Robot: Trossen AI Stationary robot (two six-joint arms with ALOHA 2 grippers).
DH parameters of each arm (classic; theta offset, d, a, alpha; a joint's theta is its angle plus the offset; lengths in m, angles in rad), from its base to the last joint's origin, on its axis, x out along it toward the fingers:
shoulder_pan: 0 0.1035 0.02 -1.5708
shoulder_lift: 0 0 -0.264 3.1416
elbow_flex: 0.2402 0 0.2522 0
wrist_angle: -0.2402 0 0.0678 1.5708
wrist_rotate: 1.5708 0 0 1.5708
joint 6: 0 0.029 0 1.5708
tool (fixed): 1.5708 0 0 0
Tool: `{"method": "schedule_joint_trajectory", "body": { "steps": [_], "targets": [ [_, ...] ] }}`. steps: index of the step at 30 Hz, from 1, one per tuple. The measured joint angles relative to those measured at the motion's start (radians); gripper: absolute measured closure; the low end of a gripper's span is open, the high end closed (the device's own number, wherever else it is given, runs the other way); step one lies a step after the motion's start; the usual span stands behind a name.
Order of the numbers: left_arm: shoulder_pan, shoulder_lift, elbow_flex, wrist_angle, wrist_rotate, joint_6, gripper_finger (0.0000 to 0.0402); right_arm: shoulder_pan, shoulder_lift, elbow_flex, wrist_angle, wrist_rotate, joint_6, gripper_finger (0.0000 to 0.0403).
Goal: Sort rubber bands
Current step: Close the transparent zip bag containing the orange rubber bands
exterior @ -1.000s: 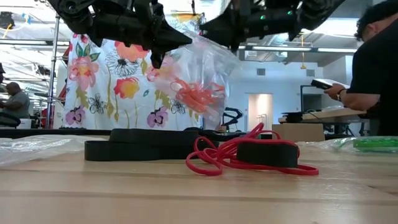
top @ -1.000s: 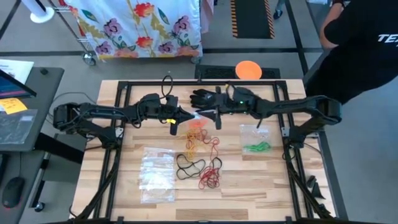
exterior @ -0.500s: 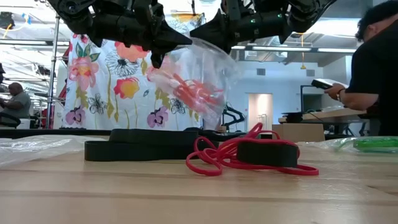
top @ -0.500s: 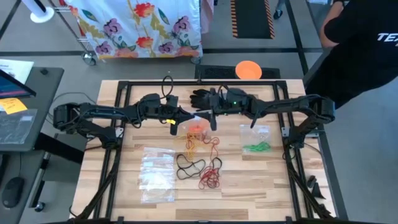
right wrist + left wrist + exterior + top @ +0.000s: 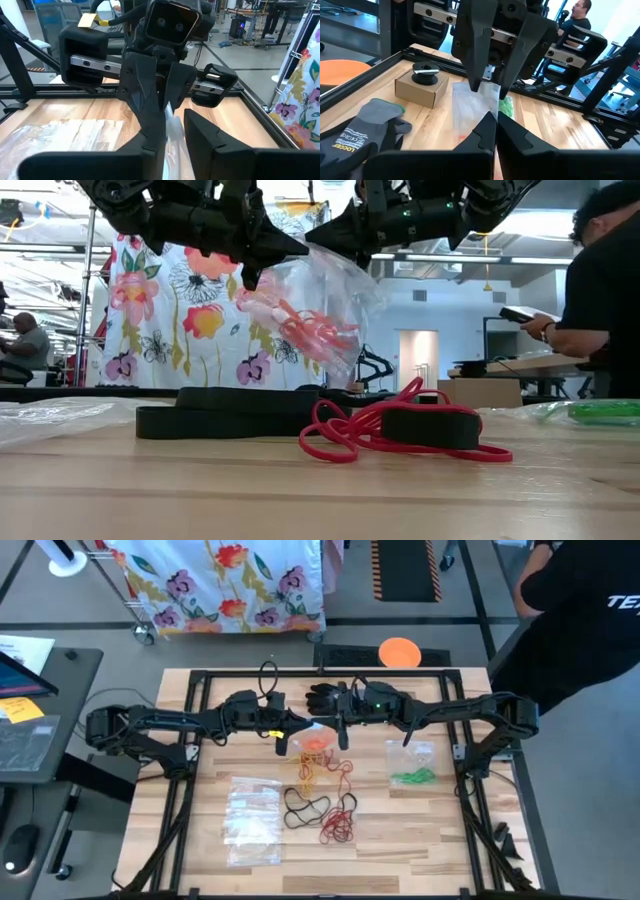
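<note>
Overhead and table-level views of a wooden table with both arms meeting over its far middle. The left gripper is closed on one top edge of a clear bag held in the air; the right gripper pinches the opposite top edge, its fingers drawn nearly together on the plastic. Inside the hanging bag — a cluster of orange bands.

On the table below and nearer the front lie the loose bands: yellow and orange loops just under the bag, black loops in the middle, red loops beside and in front of them. In the low view the black bands and red bands lie touching at the front.

A second bag lies flat on the right side of the table, holding green bands. Empty bags lie in a stack on the left side.

A black glove rests at the far edge, behind the grippers; the left wrist view shows its grey cuff next to a small cardboard box.

A person in black stands to the right of the table — a floral cloth hangs beyond its far edge
</note>
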Motion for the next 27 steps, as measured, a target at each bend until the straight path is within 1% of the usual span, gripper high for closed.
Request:
{"method": "schedule_joint_trajectory", "body": {
  "steps": [6, 14, 27],
  "targets": [
    [0.0, 0.0, 0.0, 0.001, 0.0, 0.0, 0.0401, 0.0, 0.0, 0.0, 0.0, 0.0, 0.0, 0.0357],
    [0.0, 0.0, 0.0, 0.003, -0.015, 0.004, 0.0401, 0.007, 0.0, -0.001, -0.004, 0.0, 0.002, 0.036],
    [0.0, 0.0, 0.0, -0.001, -0.016, 0.007, 0.0401, 0.013, 0.0, -0.001, -0.009, 0.001, 0.001, 0.0327]
  ]
}}
